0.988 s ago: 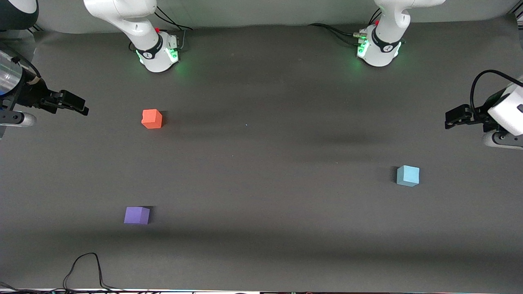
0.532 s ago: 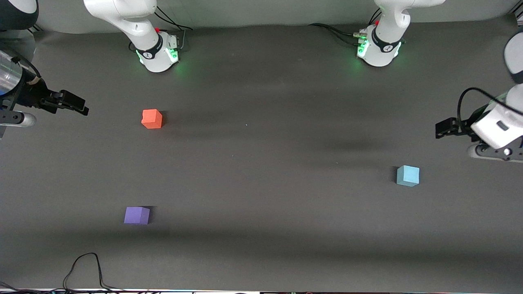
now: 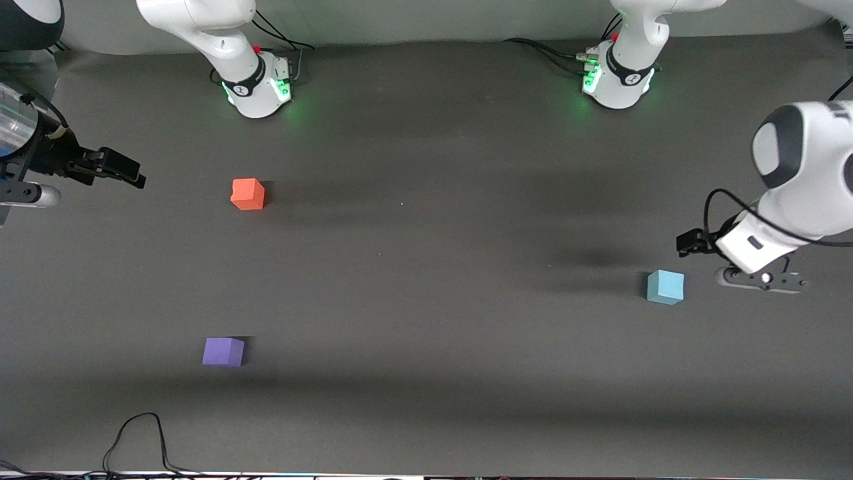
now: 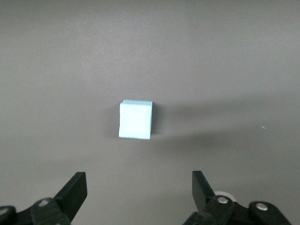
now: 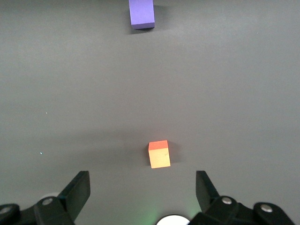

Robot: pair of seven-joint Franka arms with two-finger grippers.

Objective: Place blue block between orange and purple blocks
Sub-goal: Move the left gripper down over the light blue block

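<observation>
A dark grey table (image 3: pixel 426 300) carries three small cubes, with a black cable (image 3: pixel 140 440) looping at its edge nearest the front camera. The left gripper (image 3: pixel 690 242) hangs high above the table, still short of the blue block (image 3: pixel 665 287), jaws spread wide and empty. The right gripper (image 3: pixel 123 170) waits at the right arm's end, jaws also spread. The blue block, matte and pale, sits toward the left arm's end, well apart from the orange block (image 3: pixel 248 194) and the purple block (image 3: pixel 223 351), which lies nearer the front camera.
</observation>
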